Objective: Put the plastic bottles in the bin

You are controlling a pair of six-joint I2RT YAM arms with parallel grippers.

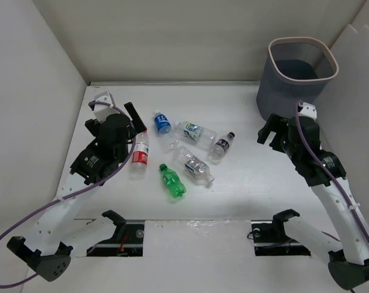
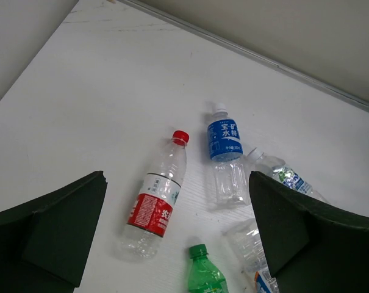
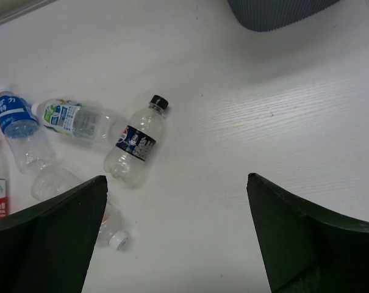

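The first pick-up is judged to be still to come, since all six bottles (image 1: pixel 194 165) are seen lying on their sides in a cluster on the tabletop (image 1: pixel 263 183). The bin (image 1: pixel 282 91) stands at the far right corner, well apart from them. The left pincer (image 2: pixel 175 177) is held wide open and empty above the red-labelled bottle (image 2: pixel 155 204), so the next move is judged to call for it to be lowered astride that bottle's body and closed. The right pincer (image 3: pixel 175 178) is likewise spread wide with nothing held, poised above the tabletop near the dark-labelled bottle (image 3: pixel 137 143).
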